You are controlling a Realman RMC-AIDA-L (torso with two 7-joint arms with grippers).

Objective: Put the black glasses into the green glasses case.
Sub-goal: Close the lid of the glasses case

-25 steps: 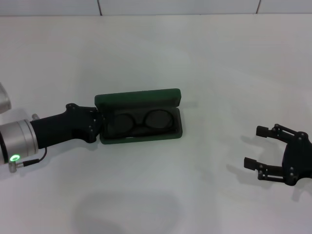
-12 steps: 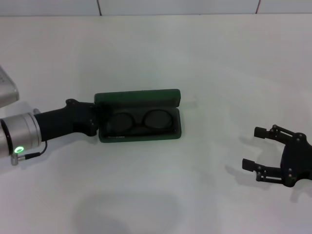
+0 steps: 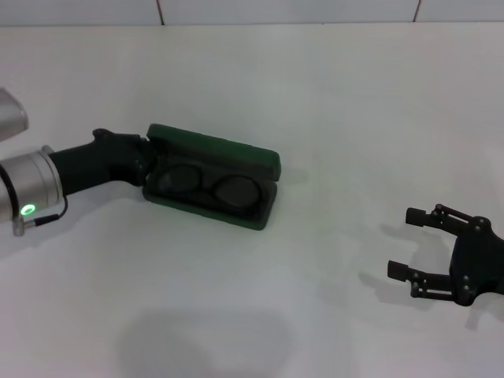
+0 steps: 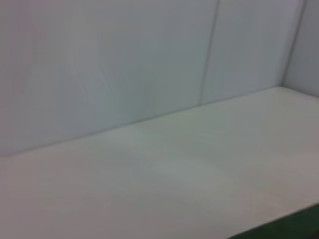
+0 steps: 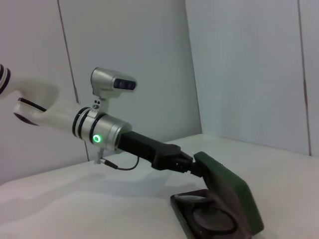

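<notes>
The green glasses case (image 3: 216, 147) lies left of the table's middle, turned at an angle, its lid tilted partway over the base. The black glasses (image 3: 206, 185) rest inside on the dark lining, both lenses showing. My left gripper (image 3: 148, 161) is at the case's left end, and its fingers appear to be shut on the lid's edge. The right wrist view shows the same from the side: left gripper (image 5: 192, 167) at the corner of the raised lid of the case (image 5: 234, 199), glasses (image 5: 212, 219) below it. My right gripper (image 3: 400, 242) hovers open at the far right, holding nothing.
The white table (image 3: 315, 94) runs back to a pale wall. In the left wrist view only a green sliver of the case (image 4: 294, 225) shows at the picture's edge, with white table (image 4: 164, 174) and wall beyond.
The case has swung round with my left gripper: its left end moved toward the far side and the lid has stayed about as far open. The right gripper barely moved.
</notes>
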